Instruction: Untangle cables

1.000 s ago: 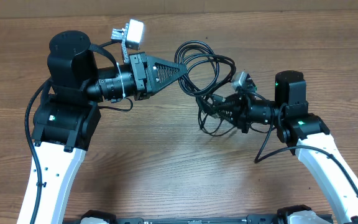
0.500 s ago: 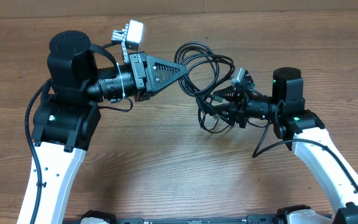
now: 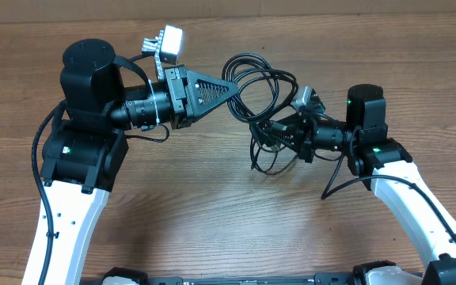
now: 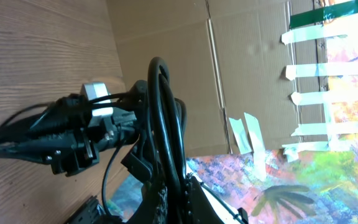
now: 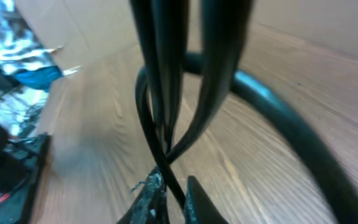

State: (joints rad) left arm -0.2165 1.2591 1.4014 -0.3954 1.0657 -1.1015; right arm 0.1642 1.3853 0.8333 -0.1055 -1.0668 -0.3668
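Wooden table [image 3: 212, 222] with a brown grain finish, both arms reaching in over it from the near edge. The cables [image 3: 269, 83] are a bunch of thin black loops over the middle of the table, a bit toward its far edge, strung between the two grippers.

The left gripper [image 3: 232, 85] points across the table's far half, and its fingers are pressed together on one end loop of the bundle. From the left wrist cam you can see the cords [image 4: 166, 124] running right up out of the fingers, several strands side by side, lifted clear of the table.

The right gripper [image 3: 269, 133] is buried in the lower part of the tangle, over the table's middle. In its own wrist view the fingertips [image 5: 146, 200] sit nearly together with a thin strand running between them, so it looks pinched on that one. A couple of loops droop below it in the air. Pretty blurry up close, can't make out any plug ends.
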